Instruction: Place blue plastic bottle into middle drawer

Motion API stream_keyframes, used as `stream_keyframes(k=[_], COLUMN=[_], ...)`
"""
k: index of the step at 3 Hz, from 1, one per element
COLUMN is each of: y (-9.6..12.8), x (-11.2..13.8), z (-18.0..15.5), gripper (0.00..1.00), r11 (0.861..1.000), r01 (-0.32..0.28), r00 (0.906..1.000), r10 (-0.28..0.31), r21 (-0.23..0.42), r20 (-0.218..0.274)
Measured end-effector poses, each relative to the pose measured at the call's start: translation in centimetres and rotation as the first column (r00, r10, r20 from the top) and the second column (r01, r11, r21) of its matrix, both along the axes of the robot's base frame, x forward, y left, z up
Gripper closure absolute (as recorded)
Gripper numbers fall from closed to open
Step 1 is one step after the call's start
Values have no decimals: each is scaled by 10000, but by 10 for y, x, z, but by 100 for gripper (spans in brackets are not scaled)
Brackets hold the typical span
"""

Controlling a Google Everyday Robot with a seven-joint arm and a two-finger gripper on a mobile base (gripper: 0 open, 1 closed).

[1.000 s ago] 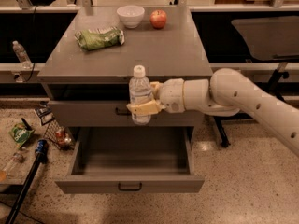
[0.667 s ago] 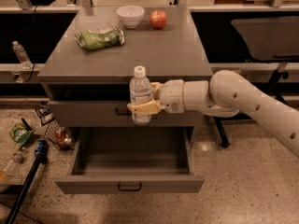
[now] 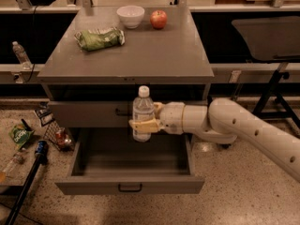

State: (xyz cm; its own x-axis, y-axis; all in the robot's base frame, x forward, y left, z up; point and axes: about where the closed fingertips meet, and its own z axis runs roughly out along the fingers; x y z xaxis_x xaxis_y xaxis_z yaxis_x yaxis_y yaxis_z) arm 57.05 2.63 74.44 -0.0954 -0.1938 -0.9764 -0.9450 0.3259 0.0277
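The blue plastic bottle (image 3: pixel 142 108), clear and ribbed with a white cap, is upright in my gripper (image 3: pixel 140 124). The gripper is shut on its lower half with tan fingers (image 3: pixel 146 124). My white arm reaches in from the right. The bottle hangs in front of the closed upper handled drawer (image 3: pixel 89 114), above the back of the middle drawer (image 3: pixel 129 184). That drawer is pulled fully out and its grey inside is bare.
On the cabinet top lie a green chip bag (image 3: pixel 100 37), a white bowl (image 3: pixel 131 16) and a red apple (image 3: pixel 159 18). A smaller clear bottle (image 3: pixel 21 54) stands at the left. Packets and a blue-handled pole (image 3: pixel 28 179) lie on the floor left. A black stand (image 3: pixel 272 86) is at the right.
My gripper has lowered the bottle from level with the cabinet's top edge to in front of the upper drawer, closer to the open middle drawer.
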Motion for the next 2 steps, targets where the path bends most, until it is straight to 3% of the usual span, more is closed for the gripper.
stream_keyframes(k=[1,2], y=[0,0], x=[-6,-5], z=[-47,-104], gripper=[100,100], r11=[9988,9962], r01=[-5,-501], r00=[9998,9981], r10=[-6,475], r21=[497,708], r20=[218,383])
